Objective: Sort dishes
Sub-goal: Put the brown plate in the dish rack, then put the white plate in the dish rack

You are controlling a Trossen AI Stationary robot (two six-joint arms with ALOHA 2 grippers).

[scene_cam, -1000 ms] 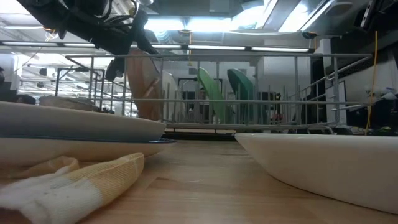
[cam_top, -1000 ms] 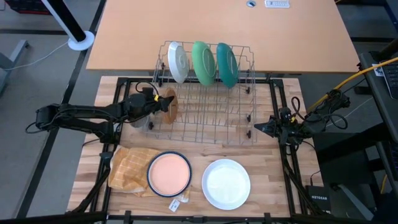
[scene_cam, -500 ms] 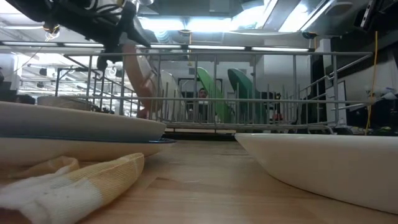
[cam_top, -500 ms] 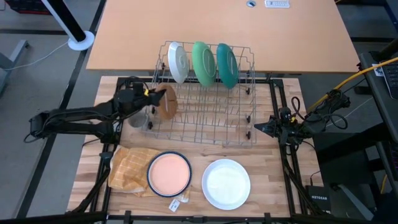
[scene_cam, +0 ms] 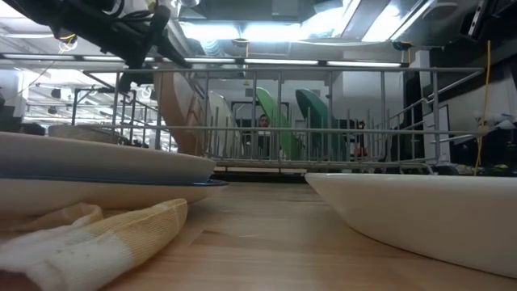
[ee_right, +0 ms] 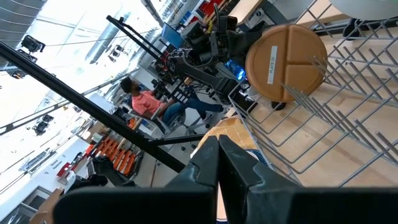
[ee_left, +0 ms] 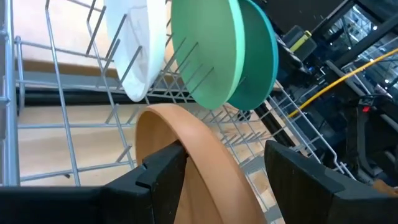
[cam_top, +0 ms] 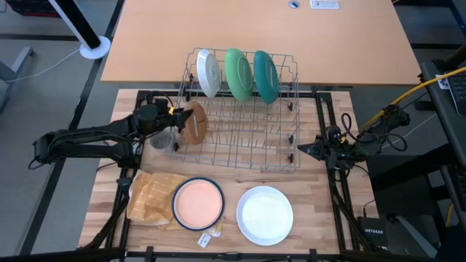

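Note:
A brown plate (cam_top: 194, 121) stands on edge inside the left end of the grey wire rack (cam_top: 240, 149). My left gripper (cam_top: 177, 116) reaches it from the table's left side and is half open around its rim. In the left wrist view the plate's rim (ee_left: 205, 155) runs between my two dark fingers. White (cam_top: 208, 73), green (cam_top: 238, 73) and teal (cam_top: 265, 75) plates stand upright in the rack's far row. My right gripper (cam_top: 301, 151) waits shut and empty at the rack's near right corner. My left gripper has the brown plate's rim (ee_left: 196, 165) between its two fingers, on the side facing the table's left edge. The fingers (ee_left: 163, 174) come nearly level from the left. The plate stands almost upright among the rack's wires; whether its lower edge rests on them I cannot tell.
A peach plate with a blue rim (cam_top: 198, 203) and a white plate (cam_top: 265, 214) lie flat near the front edge, beside a yellow checked cloth (cam_top: 151, 196). A small grey mug (cam_top: 161, 140) sits under my left arm by the rack.
My left gripper has drawn back a little toward the table's left edge and risen slightly with the brown plate. The plate is still nearly upright inside the rack's left end.

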